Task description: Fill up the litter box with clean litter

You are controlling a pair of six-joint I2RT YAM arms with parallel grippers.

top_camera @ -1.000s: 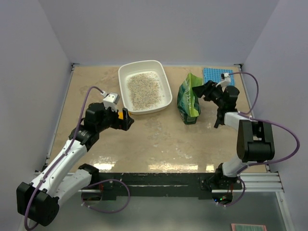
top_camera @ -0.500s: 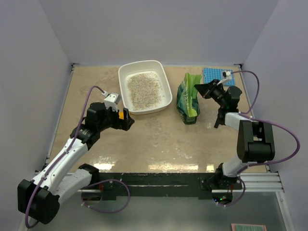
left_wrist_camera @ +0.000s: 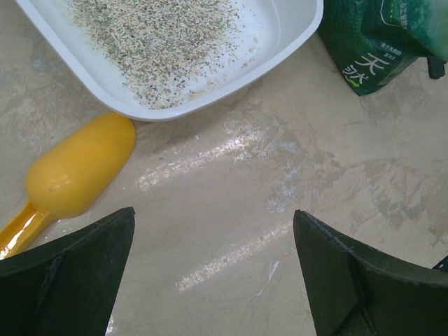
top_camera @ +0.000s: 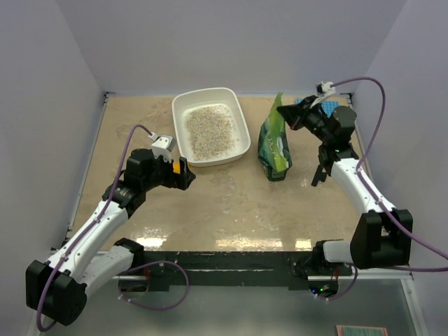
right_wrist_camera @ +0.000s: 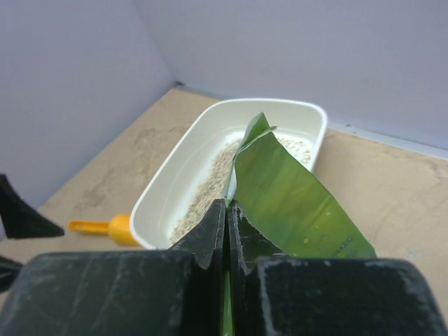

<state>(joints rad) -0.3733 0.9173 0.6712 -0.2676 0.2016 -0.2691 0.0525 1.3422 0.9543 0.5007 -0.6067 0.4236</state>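
The white litter box (top_camera: 178,114) stands at the back middle of the table, with a layer of beige clean litter (top_camera: 208,131) in it. A crinkly green bag (top_camera: 274,147) stands upright to its right. My right gripper (top_camera: 283,111) is shut on the bag's top edge. In the right wrist view, the jaws (right_wrist_camera: 227,204) pinch the green flap (right_wrist_camera: 294,203) above the litter box (right_wrist_camera: 178,171). My left gripper (top_camera: 187,173) is open and empty, low over the table in front of the box's near left corner. Its fingers (left_wrist_camera: 84,259) stand wide apart just in front of a yellow scoop (left_wrist_camera: 80,168).
A blue studded mat (top_camera: 305,105) lies at the back right, partly behind my right gripper. The scoop lies on the table by the box's near left rim (left_wrist_camera: 210,98). Grey walls close the table on three sides.
My right gripper has shut on the bag's top edge and risen, drawing the flap upright. The right arm has lifted and stretched out. The left arm has held still.
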